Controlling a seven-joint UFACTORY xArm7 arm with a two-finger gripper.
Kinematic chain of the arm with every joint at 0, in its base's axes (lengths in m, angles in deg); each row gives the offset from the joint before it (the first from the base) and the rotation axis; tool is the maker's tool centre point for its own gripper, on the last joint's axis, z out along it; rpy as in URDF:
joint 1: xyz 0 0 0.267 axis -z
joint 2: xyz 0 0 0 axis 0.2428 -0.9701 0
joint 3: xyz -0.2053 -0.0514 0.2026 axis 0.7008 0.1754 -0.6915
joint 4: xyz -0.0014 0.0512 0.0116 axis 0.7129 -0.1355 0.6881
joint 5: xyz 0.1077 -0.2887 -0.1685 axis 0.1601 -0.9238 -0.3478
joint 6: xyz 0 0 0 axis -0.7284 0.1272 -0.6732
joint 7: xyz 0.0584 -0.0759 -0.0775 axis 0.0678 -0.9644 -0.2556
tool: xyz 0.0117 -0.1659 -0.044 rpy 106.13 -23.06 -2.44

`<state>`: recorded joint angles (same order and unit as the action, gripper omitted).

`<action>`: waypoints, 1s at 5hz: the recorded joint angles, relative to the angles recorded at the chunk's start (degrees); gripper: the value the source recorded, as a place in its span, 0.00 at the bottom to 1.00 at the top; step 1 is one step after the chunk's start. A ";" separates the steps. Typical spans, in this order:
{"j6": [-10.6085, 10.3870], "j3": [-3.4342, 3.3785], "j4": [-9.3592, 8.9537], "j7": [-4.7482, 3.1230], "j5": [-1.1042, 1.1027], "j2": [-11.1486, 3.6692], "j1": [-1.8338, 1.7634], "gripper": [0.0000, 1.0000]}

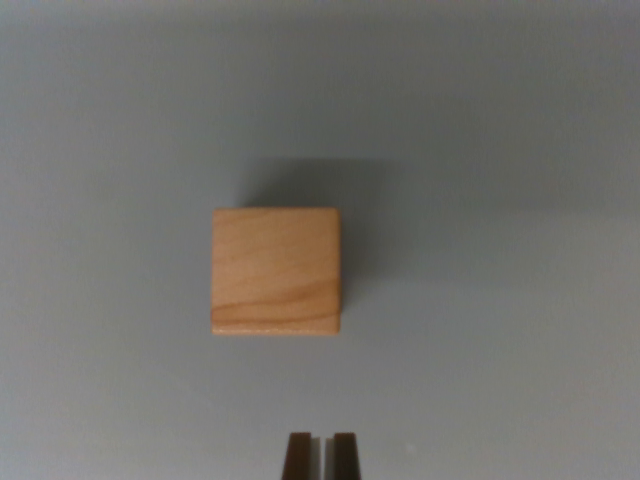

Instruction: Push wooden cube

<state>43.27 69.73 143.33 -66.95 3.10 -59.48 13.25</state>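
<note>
A light-brown wooden cube (276, 270) with curved grain lines sits near the middle of the wrist view on a plain grey table (110, 400). Its top face fills most of what shows, with a thin strip of its near side visible along the lower edge. A soft shadow falls from the cube toward 12 and 1 o'clock. At 6 o'clock, at the bottom edge of the view, the dark tips of the tool (321, 455) poke into the picture. The two fingertips (298, 455) stand almost together, with only a thin slit between them, and they hold nothing. The tool is apart from the cube, with bare table between them.
</note>
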 joint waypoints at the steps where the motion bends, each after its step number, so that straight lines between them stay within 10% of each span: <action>1: -2.24 -0.21 -1.53 0.32 -0.06 -0.85 -0.15 0.00; 5: -6.46 -0.62 -4.41 0.91 -0.17 -2.46 -0.43 0.00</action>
<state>36.82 69.11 138.92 -66.04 2.93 -61.94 12.82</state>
